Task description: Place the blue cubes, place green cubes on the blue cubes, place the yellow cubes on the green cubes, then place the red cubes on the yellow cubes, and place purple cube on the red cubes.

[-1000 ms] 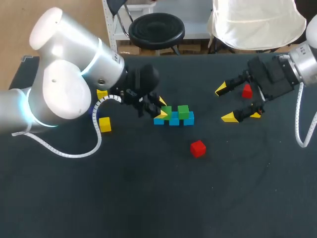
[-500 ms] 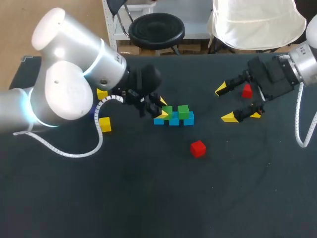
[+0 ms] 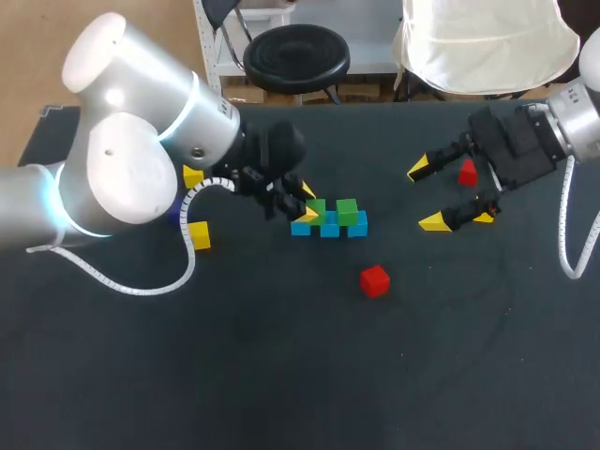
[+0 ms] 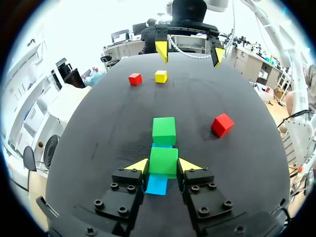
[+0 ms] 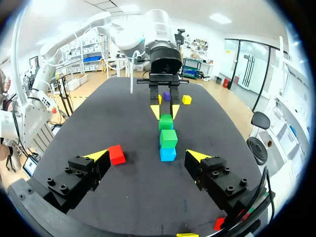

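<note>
1. Near red cube (image 3: 374, 280) is lying alone on the desk (image 3: 281, 375), in front of the row.
2. Three blue cubes (image 3: 329, 229) are sitting in a row, long axis running side to side, pointing from one hand toward the other. Right green cube (image 3: 348, 210) is resting on top.
3. Left hand (image 3: 306, 204) is gripping the left green cube (image 4: 163, 161) from both sides, atop the row's left part.
4. Right hand (image 3: 427, 195) is hanging wide open, well right of the row, with the far red cube (image 3: 467, 172) lying under it.
5. Two yellow cubes (image 3: 198, 235) are lying by the left arm (image 3: 122, 169).
</note>
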Tool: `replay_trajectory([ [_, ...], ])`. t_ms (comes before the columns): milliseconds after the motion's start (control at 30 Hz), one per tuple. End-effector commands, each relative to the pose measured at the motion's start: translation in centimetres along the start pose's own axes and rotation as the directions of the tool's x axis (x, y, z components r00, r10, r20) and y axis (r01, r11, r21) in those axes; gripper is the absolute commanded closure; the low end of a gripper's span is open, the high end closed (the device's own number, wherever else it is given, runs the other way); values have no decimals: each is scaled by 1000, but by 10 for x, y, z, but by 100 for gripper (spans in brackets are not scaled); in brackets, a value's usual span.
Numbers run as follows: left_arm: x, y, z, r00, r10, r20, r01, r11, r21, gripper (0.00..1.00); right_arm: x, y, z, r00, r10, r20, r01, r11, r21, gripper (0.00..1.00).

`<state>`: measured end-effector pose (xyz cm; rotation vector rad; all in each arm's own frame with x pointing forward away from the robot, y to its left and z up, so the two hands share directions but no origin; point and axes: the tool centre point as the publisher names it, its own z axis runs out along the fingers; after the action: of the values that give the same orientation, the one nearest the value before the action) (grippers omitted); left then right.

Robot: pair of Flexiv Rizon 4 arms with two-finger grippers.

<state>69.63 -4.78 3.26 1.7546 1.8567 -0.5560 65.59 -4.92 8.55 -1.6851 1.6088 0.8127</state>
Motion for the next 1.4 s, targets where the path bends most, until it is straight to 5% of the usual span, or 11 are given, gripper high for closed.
replay_trajectory([
  [33, -1, 2, 1, 1000, -4, -6, 4, 1000, 2, 82, 0, 0, 1, 1000, -1, 2, 1, 1000, 0, 0],
  [367, -2, 1, 1, 1000, -3, 1, 3, 1000, 4, 68, 0, 0, 1, 1000, -1, 2, 1, 1000, 0, 0],
  [867, -1, 1, 1, 1000, -5, 4, 5, 1000, 0, 65, 0, 0, 1, 1000, -1, 2, 1, 1000, 0, 0],
  [1033, 3, 1, 2, 999, -19, 35, 19, 1000, -2, 71, 0, 0, 1, 1000, -1, 2, 1, 1000, 0, 0],
  [1167, 4, 1, 2, 999, -15, 34, 16, 1000, -2, 100, 0, 0, 1, 1000, -1, 2, 1, 1000, 0, 0],
  [1400, 5, 2, 3, 999, -12, 33, 12, 1000, -1, 100, 0, 0, 1, 1000, -1, 2, 1, 1000, 0, 0],
])
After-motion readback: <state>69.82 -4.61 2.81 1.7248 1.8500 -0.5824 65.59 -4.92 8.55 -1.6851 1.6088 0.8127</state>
